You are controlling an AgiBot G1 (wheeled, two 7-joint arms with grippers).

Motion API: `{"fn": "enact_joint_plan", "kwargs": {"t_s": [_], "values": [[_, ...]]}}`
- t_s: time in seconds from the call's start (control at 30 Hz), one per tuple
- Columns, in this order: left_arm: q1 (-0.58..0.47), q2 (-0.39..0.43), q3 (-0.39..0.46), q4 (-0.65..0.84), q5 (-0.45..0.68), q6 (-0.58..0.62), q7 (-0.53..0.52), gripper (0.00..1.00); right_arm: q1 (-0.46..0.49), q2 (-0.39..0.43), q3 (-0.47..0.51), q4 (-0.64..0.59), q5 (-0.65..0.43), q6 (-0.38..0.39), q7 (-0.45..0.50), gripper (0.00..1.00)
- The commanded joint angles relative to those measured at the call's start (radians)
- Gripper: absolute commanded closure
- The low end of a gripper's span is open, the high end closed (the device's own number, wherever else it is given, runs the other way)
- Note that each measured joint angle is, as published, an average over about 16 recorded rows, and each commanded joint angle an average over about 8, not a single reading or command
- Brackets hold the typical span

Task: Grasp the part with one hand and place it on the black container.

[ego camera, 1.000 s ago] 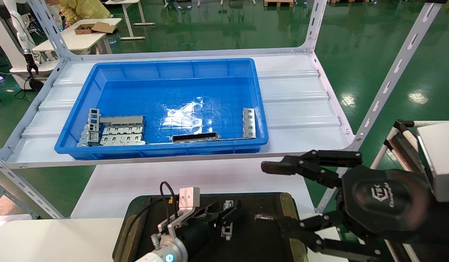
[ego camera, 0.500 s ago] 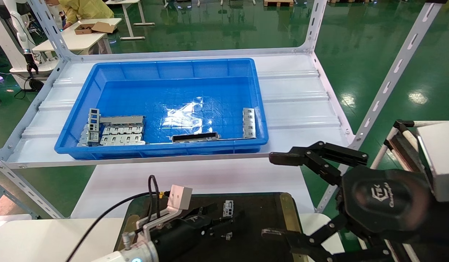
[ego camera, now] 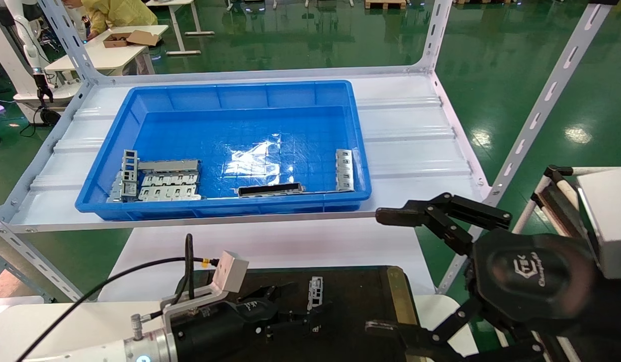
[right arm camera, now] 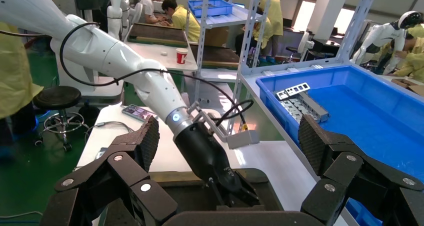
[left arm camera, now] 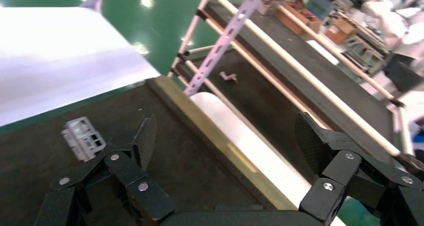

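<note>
The part (ego camera: pixel 315 293) lay flat on the black container (ego camera: pixel 370 301), toward its far edge. The left gripper (ego camera: pixel 290 309) was moving well above the table at the part's 8 o'clock, fingers spread apart and holding nothing. The right gripper (ego camera: pixel 390 274) hung at the container's 3 o'clock edge, fingers wide open and empty. At 12 o'clock, a blue bin (ego camera: pixel 225 151) sat on a shelf.

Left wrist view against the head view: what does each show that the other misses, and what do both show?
Only the left wrist view clearly shows the left claw open, with the part outside its fingers. Only the head view shows the blue bin holding more metal pieces, and the right claw open wide beside the tray. Both show the part lying on the black tray with its brass strip.
</note>
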Motion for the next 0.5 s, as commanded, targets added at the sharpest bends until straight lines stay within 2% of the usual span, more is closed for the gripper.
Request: {"fn": "enact_joint_plan", "kwargs": {"t_s": [0.03, 0.27, 0.5], "values": [[-0.01, -0.008, -0.007, 0.013, -0.008, 0.046, 0.011, 0.0, 0.0, 0.0, 0.0, 0.0, 0.0, 0.0, 0.0, 0.0], [-0.038, -0.04, -0.015, -0.005, -0.025, 0.133, 0.006, 0.0, 0.0, 0.0, 0.0, 0.0, 0.0, 0.0, 0.0, 0.0], [-0.058, -0.063, -0.022, -0.036, -0.034, 0.16, -0.008, 0.0, 0.0, 0.0, 0.0, 0.0, 0.0, 0.0, 0.0, 0.0]]}}
